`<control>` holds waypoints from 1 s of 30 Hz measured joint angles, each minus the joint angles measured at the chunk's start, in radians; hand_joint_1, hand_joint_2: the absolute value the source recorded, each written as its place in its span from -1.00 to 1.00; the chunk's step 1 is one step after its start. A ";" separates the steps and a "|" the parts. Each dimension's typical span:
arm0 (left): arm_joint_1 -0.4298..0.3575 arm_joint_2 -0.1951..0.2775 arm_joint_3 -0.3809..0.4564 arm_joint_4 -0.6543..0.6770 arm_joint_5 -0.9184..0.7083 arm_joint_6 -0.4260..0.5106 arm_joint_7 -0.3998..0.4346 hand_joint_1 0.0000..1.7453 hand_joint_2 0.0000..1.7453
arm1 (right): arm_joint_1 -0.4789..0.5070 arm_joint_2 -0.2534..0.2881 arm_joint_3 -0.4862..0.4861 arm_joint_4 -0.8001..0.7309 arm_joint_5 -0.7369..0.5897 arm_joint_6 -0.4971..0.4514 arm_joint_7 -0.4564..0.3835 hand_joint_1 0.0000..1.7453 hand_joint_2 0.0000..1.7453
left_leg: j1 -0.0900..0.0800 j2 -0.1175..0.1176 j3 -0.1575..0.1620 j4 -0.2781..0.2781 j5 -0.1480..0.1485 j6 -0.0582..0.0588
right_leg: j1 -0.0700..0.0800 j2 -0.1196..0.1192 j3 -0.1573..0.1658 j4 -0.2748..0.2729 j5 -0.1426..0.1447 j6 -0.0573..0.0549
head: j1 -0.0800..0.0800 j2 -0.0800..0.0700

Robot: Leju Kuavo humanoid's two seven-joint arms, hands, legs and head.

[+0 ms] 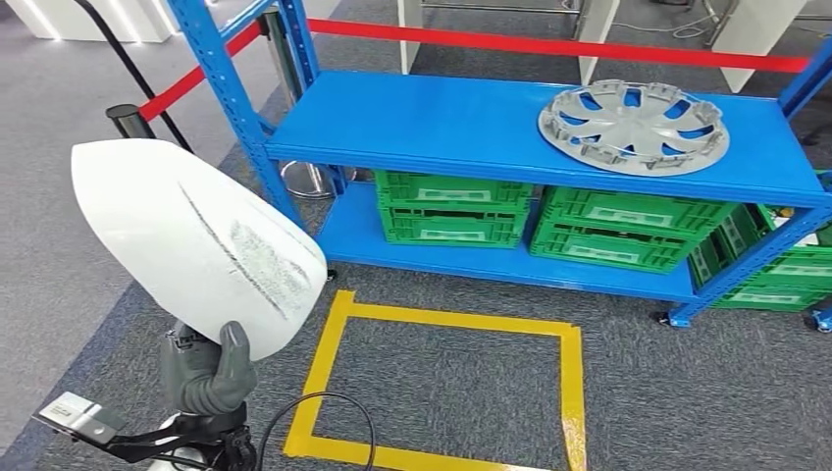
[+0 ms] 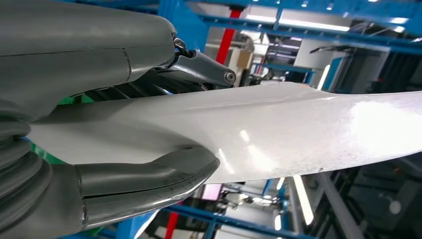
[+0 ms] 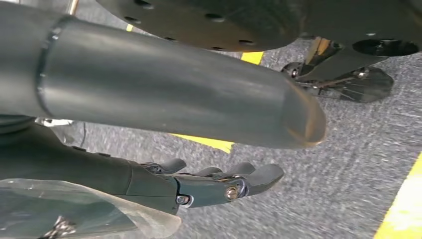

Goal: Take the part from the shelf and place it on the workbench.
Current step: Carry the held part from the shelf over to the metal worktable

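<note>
A white, smooth, shell-shaped part [image 1: 191,240] with grey scuff marks is raised at the lower left of the head view. My left hand [image 1: 208,375] grips its lower edge, thumb on its face. In the left wrist view the same white part [image 2: 278,134] runs across the picture, pinched between my thumb [image 2: 149,184] and the fingers [image 2: 199,67] on its other side. My right hand [image 3: 209,184] hangs over the grey carpet, fingers loosely apart and holding nothing. The blue shelf [image 1: 432,123] stands ahead.
A silver wheel cover [image 1: 633,126] lies on the shelf's top board at the right. Green crates [image 1: 453,208] fill the lower board. A yellow tape rectangle [image 1: 442,388] marks the carpet before the shelf. A red barrier belt [image 1: 549,46] runs behind it.
</note>
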 joint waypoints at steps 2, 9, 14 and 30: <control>0.000 0.000 0.000 -0.004 0.001 0.000 -0.001 1.00 1.00 | -0.001 0.000 0.003 0.000 0.005 0.000 0.003 -1.00 -1.00 | -0.007 0.026 0.017 -0.050 0.007 0.014 | 0.006 -0.018 -0.001 0.004 -0.003 0.011 | 0.002 0.000; 0.007 -0.001 0.000 -0.012 0.002 0.003 -0.002 1.00 1.00 | -0.004 0.000 0.009 0.000 0.013 0.001 0.029 -1.00 -1.00 | -0.006 -0.048 -0.002 -0.059 0.025 0.058 | 0.001 0.068 -0.110 0.232 -0.134 0.033 | 0.013 0.000; 0.008 -0.002 0.000 -0.012 0.002 0.004 -0.002 1.00 1.00 | 0.002 0.000 0.010 0.000 0.017 0.004 0.048 -1.00 -1.00 | -0.011 -0.115 -0.004 -0.056 0.029 0.057 | 0.002 0.108 -0.084 0.154 -0.044 0.018 | 0.013 0.000; -0.006 -0.002 -0.002 -0.012 0.016 -0.030 0.011 1.00 1.00 | 0.001 0.003 0.010 0.000 0.013 0.010 0.055 -1.00 -1.00 | -0.007 -0.014 -0.041 0.034 0.005 0.008 | 0.000 -0.001 -0.004 0.013 -0.011 -0.006 | -0.003 0.000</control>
